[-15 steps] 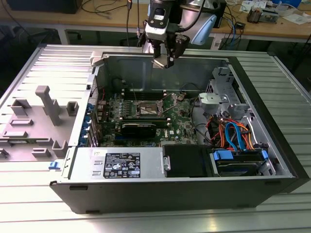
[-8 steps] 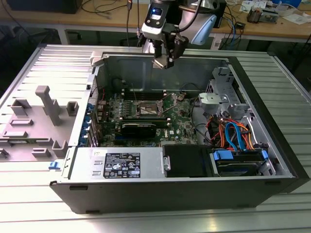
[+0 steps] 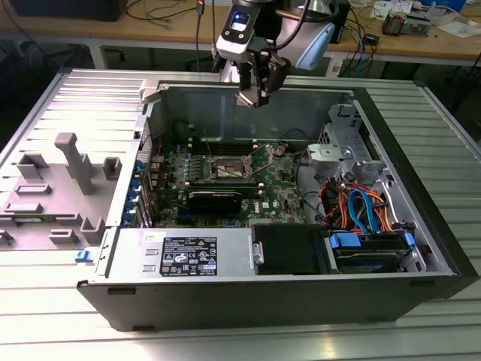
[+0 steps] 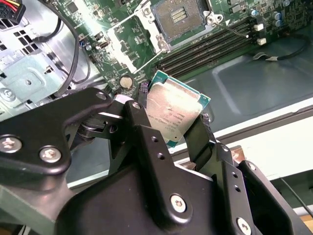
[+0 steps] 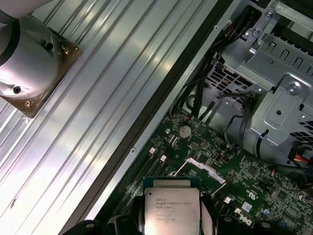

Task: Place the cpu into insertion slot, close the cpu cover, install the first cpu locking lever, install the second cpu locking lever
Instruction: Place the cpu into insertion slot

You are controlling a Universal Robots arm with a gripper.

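above the open case point(image 3: 248, 301), the cpu point(image 4: 175, 111) is held pinched between the fingers of the gripper point(image 3: 258, 96), well apart from the insertion slot point(image 4: 178, 17). the slot is seen unfilled and the cpu cover point(image 4: 120, 25) raised. no step is judged completed: placement, cover closing and both levers are outstanding.

This is a robotics lab or workshop, by the look of it. An open computer case point(image 3: 248, 301) lies on its side on a ribbed metal table point(image 3: 45, 316), its green motherboard point(image 3: 282, 195) bared. Beside it sits a grey moulded parts fixture point(image 3: 60, 188). A robot arm point(image 3: 312, 37) reaches over the case, its gripper point(image 3: 258, 96) clamping the cpu point(image 4: 173, 115). Behind runs a wooden bench point(image 3: 173, 31) strewn with cables point(image 3: 161, 11) and loose electronics.
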